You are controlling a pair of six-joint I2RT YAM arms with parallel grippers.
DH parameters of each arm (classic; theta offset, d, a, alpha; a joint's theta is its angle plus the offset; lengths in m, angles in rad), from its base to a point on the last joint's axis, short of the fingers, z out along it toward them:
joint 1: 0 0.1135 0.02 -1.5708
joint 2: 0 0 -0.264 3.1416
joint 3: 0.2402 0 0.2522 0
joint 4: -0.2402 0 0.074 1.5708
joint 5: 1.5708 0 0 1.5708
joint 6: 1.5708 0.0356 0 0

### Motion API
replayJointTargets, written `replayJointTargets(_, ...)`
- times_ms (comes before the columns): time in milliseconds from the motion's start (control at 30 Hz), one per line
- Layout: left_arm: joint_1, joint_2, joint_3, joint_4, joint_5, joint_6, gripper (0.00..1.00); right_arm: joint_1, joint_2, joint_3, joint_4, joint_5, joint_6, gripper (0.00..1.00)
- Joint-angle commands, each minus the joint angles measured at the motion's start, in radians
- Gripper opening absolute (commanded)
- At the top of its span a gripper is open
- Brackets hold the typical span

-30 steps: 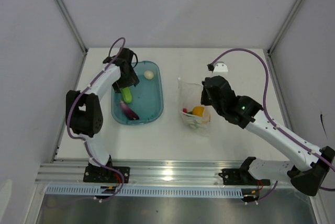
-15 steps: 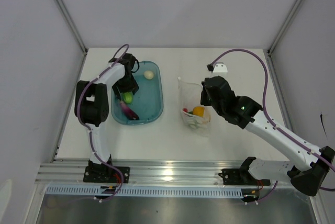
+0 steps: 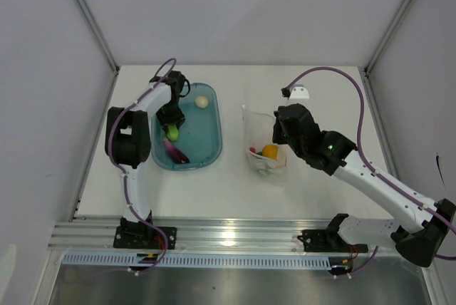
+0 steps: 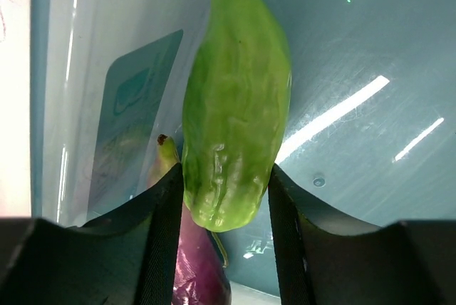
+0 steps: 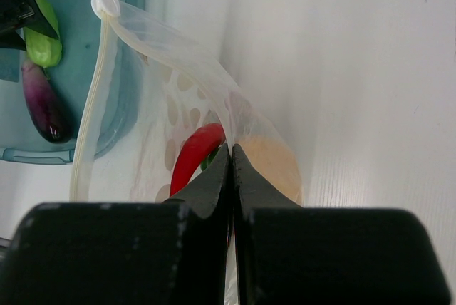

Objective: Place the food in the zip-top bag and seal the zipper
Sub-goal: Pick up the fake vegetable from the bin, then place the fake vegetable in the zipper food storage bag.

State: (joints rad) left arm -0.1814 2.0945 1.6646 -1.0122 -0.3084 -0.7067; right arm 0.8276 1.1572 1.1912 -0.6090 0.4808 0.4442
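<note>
The left arm reaches over the far-left part of the table (image 3: 235, 187) into a teal tub (image 3: 211, 132). The left gripper (image 4: 225, 184) is about half open, and its two fingers (image 4: 165, 226) press against either side of the light green pod (image 4: 235, 98). The pod's blunt end sits between the fingers and its pointed end sticks out past them, over the tub floor. Just beneath the pod lies the purple piece (image 3: 175, 151), toward the near end of the tub and partly hidden by the left finger in the wrist view. The white ball (image 3: 203, 102) rests at the far right corner of the tub, apart from the other two.

To the right of the tub, a short gap away, the zip-top bag (image 3: 258, 128) stands on the table with its mouth open upward. The zipper (image 5: 88, 112) runs as a pale strip along the open edge and is not pressed together. Inside, at the bottom, are the red chili (image 5: 191, 157) and the yellow-orange piece (image 3: 270, 151), with a green piece between them.

The right gripper (image 5: 231, 169) has its fingers fully together, pinching the bag's right-hand wall just above the food.
</note>
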Motion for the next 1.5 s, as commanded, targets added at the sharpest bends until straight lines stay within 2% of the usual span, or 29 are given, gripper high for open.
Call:
replayJointTargets(0,0.013,-0.010,0.021,0.003,-0.020,0.003,0.25,-0.002,-0.024,0.008,0.028,0.007,0.016,0.00)
replayJointTargets(67,0.013,-0.042,-0.005,0.053,0.026,0.035,0.10,-0.001,-0.025,0.008,0.025,0.008,0.016,0.00)
replayJointTargets(133,0.011,-0.115,-0.046,0.102,0.066,0.056,0.01,-0.002,-0.025,0.010,0.023,0.010,0.016,0.00)
replayJointTargets(233,-0.001,-0.259,-0.138,0.256,0.178,0.126,0.01,-0.002,-0.025,0.011,0.025,0.008,0.014,0.00)
replayJointTargets(267,-0.004,-0.298,-0.181,0.330,0.257,0.145,0.00,-0.002,-0.022,0.011,0.025,0.008,0.016,0.00)
replayJointTargets(400,-0.032,-0.470,-0.212,0.429,0.457,0.196,0.01,0.002,-0.010,0.016,0.025,0.007,0.017,0.00)
replayJointTargets(467,-0.056,-0.545,-0.203,0.451,0.593,0.187,0.01,0.001,-0.001,0.018,0.025,0.010,0.017,0.00)
replayJointTargets(533,-0.075,-0.577,-0.189,0.440,0.667,0.142,0.01,0.001,0.006,0.019,0.025,0.018,0.016,0.00)
replayJointTargets(667,-0.186,-0.562,-0.005,0.276,0.787,0.113,0.01,0.002,0.019,0.025,0.031,0.018,0.010,0.00)
replayJointTargets(700,-0.210,-0.562,0.004,0.250,0.855,0.110,0.01,0.001,0.027,0.030,0.029,0.018,0.010,0.00)
replayJointTargets(867,-0.328,-0.639,-0.090,0.351,1.025,0.069,0.01,0.002,0.035,0.031,0.026,0.018,0.011,0.00)
replayJointTargets(1000,-0.372,-0.729,-0.219,0.501,1.130,-0.083,0.00,0.005,0.030,0.030,0.022,0.027,0.013,0.00)
replayJointTargets(1267,-0.432,-0.775,-0.379,0.706,1.193,-0.388,0.01,0.019,0.033,0.044,0.023,0.062,0.005,0.00)
replayJointTargets(1367,-0.455,-0.795,-0.460,0.788,1.145,-0.552,0.01,0.038,0.033,0.059,0.020,0.090,-0.007,0.00)
replayJointTargets(1467,-0.463,-0.749,-0.463,0.773,1.146,-0.608,0.00,0.047,0.032,0.062,0.020,0.094,-0.006,0.00)
